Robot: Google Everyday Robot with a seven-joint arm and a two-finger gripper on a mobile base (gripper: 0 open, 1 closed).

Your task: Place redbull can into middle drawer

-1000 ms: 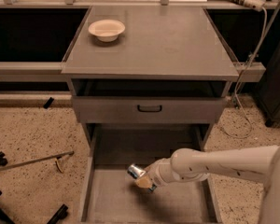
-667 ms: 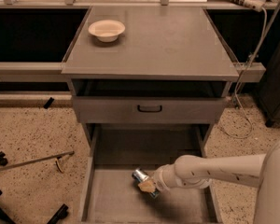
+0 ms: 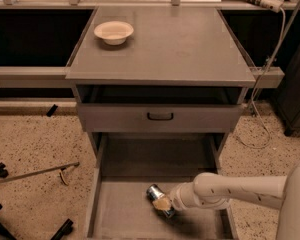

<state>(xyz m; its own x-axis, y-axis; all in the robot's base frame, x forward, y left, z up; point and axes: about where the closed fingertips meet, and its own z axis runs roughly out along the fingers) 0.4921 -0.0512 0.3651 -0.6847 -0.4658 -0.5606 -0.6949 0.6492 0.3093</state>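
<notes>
The redbull can (image 3: 154,192) lies tilted, its shiny silver end facing up and left, low over the floor of the open middle drawer (image 3: 120,211). The drawer is pulled out at the bottom of the grey cabinet and shows a bare grey floor with thin side walls. My gripper (image 3: 162,203) reaches in from the right on a white arm and is opening at the can, with a cream finger pad across the can's body. I cannot tell whether the can touches the drawer floor.
A closed grey drawer front with a black handle (image 3: 160,117) sits above the open drawer. A cream bowl (image 3: 113,32) stands on the cabinet top (image 3: 180,44). A metal rod (image 3: 35,173) and black parts lie on the speckled floor at left. A cable (image 3: 260,119) hangs at right.
My gripper has carried the can lower and slightly right, deeper into the open drawer and nearer its floor. Nothing else has moved.
</notes>
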